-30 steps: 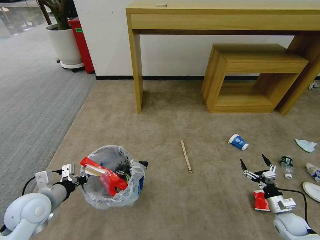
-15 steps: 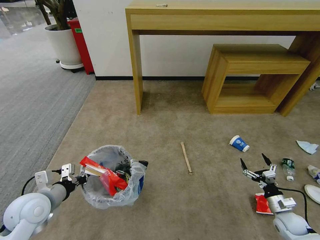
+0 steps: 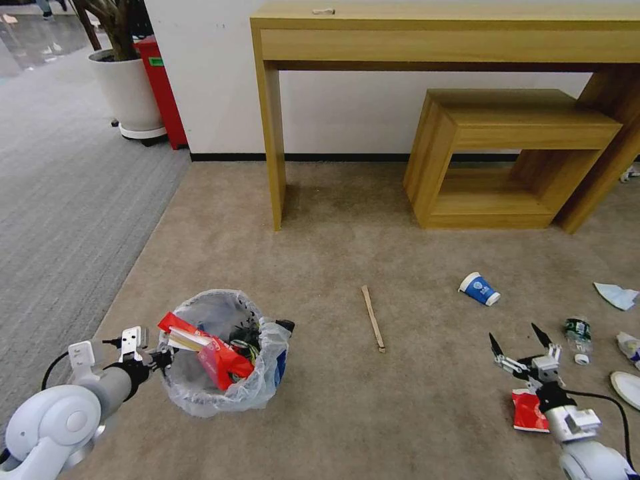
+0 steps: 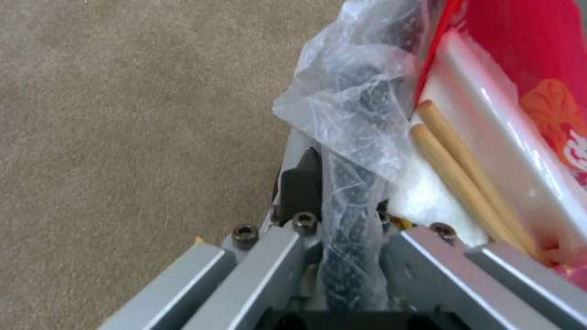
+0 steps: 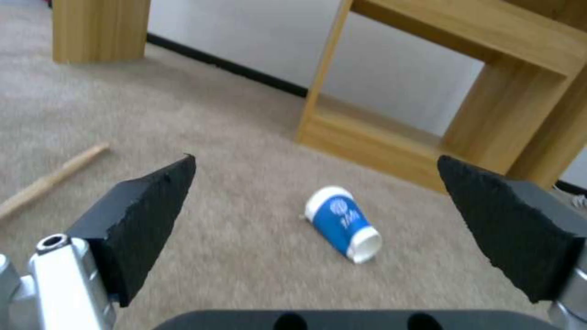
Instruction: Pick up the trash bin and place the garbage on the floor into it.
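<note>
The trash bin, black with a crinkly clear liner, stands on the beige floor at lower left, with red wrappers sticking out. My left gripper is shut on its near rim; the left wrist view shows the gripper pinching liner and rim. My right gripper hangs open at lower right, behind a red wrapper. Ahead of it lies a blue-white paper cup, seen between the fingers of the open gripper as the cup. A wooden stick lies mid-floor.
A small bottle, a light-blue mask and a white slipper lie at the right edge. A wooden desk and low wooden shelf stand against the wall. A white planter, red bin and grey striped carpet are left.
The whole view has shifted slightly. My right gripper has drawn back a little toward me, still open. The left gripper's hold on the bin is unchanged.
</note>
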Motion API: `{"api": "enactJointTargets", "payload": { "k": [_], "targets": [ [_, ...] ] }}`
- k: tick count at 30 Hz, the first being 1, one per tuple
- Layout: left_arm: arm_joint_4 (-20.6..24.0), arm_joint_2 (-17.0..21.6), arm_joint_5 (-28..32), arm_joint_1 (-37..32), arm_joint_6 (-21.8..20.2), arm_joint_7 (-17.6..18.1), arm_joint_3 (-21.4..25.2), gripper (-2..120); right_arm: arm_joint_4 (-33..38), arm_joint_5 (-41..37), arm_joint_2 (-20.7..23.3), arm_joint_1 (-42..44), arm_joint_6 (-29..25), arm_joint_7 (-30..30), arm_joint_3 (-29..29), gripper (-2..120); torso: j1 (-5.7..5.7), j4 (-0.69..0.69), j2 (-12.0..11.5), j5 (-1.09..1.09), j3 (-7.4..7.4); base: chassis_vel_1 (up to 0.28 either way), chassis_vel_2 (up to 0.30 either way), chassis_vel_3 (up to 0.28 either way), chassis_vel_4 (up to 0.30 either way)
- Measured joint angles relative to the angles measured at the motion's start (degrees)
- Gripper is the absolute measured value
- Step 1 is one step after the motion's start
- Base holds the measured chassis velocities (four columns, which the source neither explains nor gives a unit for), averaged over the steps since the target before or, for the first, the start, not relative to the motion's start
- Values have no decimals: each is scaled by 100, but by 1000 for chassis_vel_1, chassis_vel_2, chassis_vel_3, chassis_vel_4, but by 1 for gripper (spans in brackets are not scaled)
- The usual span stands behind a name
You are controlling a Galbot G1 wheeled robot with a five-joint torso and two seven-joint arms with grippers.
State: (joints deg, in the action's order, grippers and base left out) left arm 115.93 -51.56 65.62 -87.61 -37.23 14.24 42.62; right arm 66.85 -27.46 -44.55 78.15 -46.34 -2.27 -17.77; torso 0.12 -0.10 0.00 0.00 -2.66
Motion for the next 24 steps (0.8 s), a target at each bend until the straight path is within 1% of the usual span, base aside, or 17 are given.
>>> {"api": "enactJointTargets", "payload": {
  "k": [11, 24],
  "targets": [
    [-76, -9, -20, 52, 12, -24, -63, 0, -45, -33, -20, 402, 0, -34, -122, 100, 0, 0, 0, 0, 0, 0, 0, 0, 0],
    [-124, -9, -57, 89, 28, -61, -122, 0, -90, -81, -79, 910, 3, 43, -94, 100, 0, 1, 0, 0, 0, 0, 0, 0, 0]
  ]
}}
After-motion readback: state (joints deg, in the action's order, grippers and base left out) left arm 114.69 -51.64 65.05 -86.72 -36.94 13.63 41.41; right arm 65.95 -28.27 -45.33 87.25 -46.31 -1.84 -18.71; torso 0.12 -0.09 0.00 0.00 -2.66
